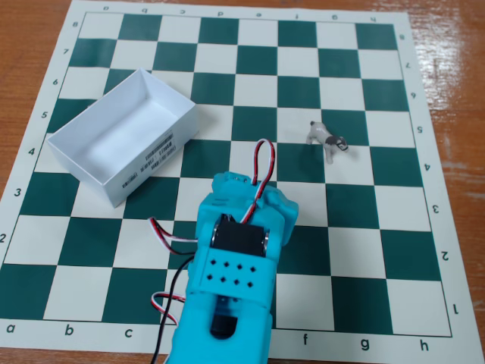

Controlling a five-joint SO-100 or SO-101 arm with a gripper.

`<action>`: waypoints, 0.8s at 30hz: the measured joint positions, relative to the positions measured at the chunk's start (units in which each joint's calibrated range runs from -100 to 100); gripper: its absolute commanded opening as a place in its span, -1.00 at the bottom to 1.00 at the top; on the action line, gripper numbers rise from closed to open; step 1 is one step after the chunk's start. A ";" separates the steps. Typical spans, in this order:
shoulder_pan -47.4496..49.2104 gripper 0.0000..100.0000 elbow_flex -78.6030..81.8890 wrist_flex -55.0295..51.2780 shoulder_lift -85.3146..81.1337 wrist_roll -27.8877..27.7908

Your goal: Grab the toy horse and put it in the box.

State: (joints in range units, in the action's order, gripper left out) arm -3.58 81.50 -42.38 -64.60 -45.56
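The toy horse (328, 139) stands upright, body angled toward the board's lower right. The box (121, 135) carries an unreadable barcode label. The gripper's jaws are hidden beneath the arm (231, 280), so their state cannot be told.

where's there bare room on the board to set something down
The far rows beyond the box and toy horse are bare, as are the right-hand columns nearer than the horse. The near middle is crowded by the arm; the box fills the left middle.
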 measured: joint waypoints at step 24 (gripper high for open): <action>-6.80 -0.43 -50.32 -6.39 58.64 38.15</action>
State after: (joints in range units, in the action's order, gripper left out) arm -10.38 31.19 -48.77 -5.96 -7.42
